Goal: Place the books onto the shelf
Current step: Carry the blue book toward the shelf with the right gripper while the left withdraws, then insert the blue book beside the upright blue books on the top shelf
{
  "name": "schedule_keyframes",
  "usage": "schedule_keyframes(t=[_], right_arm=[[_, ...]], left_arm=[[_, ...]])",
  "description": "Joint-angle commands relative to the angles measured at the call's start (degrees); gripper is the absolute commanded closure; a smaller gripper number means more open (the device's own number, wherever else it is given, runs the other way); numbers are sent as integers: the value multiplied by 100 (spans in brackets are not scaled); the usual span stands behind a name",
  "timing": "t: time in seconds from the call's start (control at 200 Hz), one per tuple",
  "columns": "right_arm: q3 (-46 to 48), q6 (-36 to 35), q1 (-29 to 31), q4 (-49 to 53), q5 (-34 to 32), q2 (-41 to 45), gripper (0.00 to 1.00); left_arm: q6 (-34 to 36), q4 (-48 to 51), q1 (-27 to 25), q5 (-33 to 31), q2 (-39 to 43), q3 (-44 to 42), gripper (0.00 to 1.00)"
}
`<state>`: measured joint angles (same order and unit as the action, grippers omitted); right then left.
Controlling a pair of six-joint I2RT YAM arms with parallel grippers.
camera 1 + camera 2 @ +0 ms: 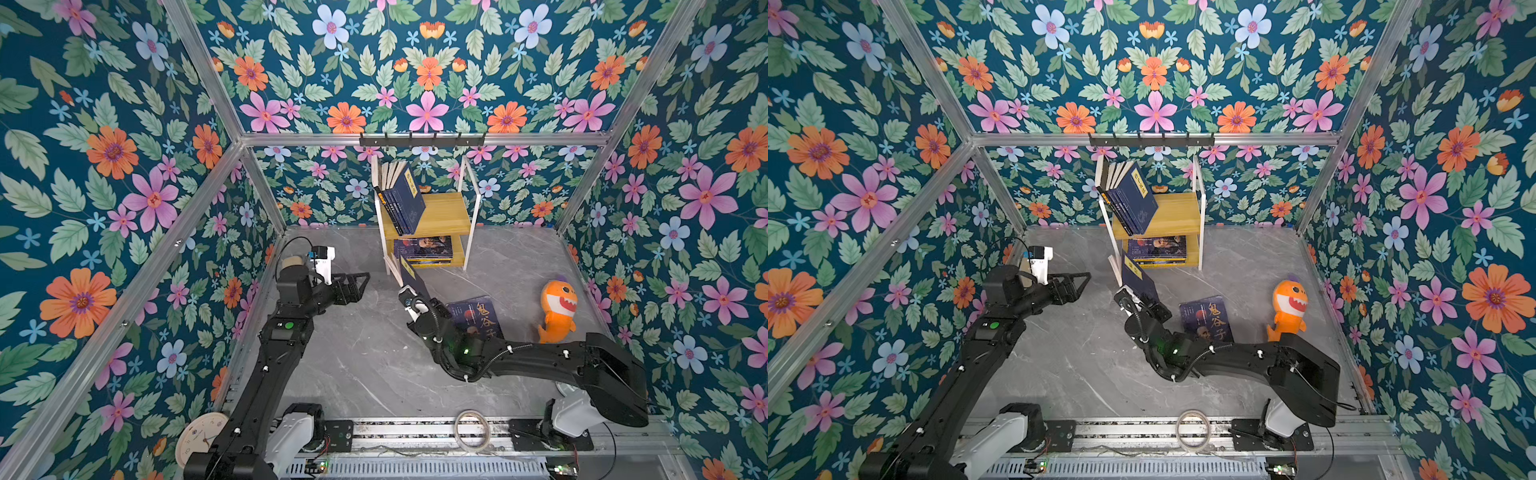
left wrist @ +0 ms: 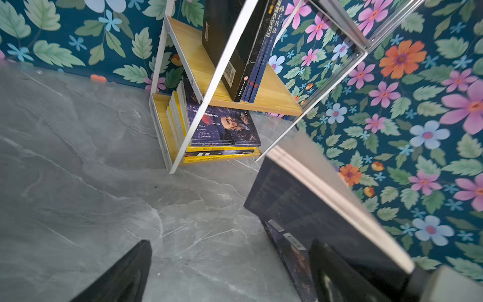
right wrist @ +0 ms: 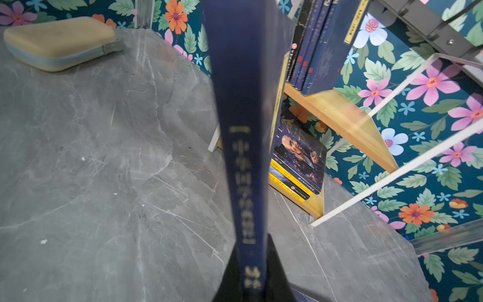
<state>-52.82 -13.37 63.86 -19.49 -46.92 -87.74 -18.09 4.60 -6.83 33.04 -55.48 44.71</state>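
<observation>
1. Right gripper [image 1: 409, 296]: the fingers are closed on the lower end of a navy book [image 1: 410, 275]. The book is held edge-on, tilted, at the centre of both top views (in the right wrist view its spine [image 3: 243, 117] rises straight out from between the fingers).
2. The held book sits just in front of the lower left corner of the shelf [image 1: 446, 210]. Whether its top edge touches the white leg there cannot be told.
3. Left gripper [image 1: 358, 283]: the fingers are spread wide and hold nothing. It hangs above the table [image 1: 365, 365] left of centre, pointing toward the held book and apart from it.
4. The shelf stands against the back wall, upper centre. Its upper board carries a row of navy books [image 1: 405, 203] on end, leaning to the left.
5. The lower tier holds a flat stack [image 1: 424, 249], with a dark portrait cover on top and yellow edges beneath.
6. Loose book [image 1: 478, 313]: a dark cover with large Chinese characters, lying flat on the table right of centre, partly hidden by the right arm.
7. Bystanders:
   - an orange shark plush [image 1: 557, 307] at the right
   - a black hook rail [image 1: 422, 140] above the shelf
   - a clock [image 1: 199, 440] at the lower left
   - a tape ring [image 1: 471, 430] at the bottom centre
   - a beige pouch [image 3: 57, 41] at the upper left of the right wrist view
</observation>
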Motion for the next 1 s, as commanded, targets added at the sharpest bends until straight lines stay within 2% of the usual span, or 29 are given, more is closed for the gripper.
schedule_keyframes(t=[0.0,0.175,0.23,0.29,0.405,0.67,0.75,0.885,0.995], right_arm=[[-126,440,-211,58,191,311,100],[-554,715,-815,-14,386,680,100],[-692,813,-1054,-73,638,735,100],[-872,988,-1346,-99,891,713,100],[-1300,1107,-1782,-212,985,488,100],[-2728,1274,-2492,-166,1539,-670,100],[-3252,1295,-2628,-30,1624,-1281,100],[-4005,1337,-2732,230,1814,-2030,100],[-4509,1378,-2739,415,2035,-2501,100]], left_arm=[[960,289,-28,-636,100,-75,0],[1124,214,-177,-742,82,-146,0],[1134,210,-191,-677,68,-159,0],[1291,246,-226,-703,64,-182,0],[1586,359,-319,-997,112,-170,0],[1523,374,-398,-966,143,-152,0],[1422,380,-401,-822,134,-142,0],[1500,401,-512,-974,117,-148,0],[1446,436,-516,-862,126,-125,0]])
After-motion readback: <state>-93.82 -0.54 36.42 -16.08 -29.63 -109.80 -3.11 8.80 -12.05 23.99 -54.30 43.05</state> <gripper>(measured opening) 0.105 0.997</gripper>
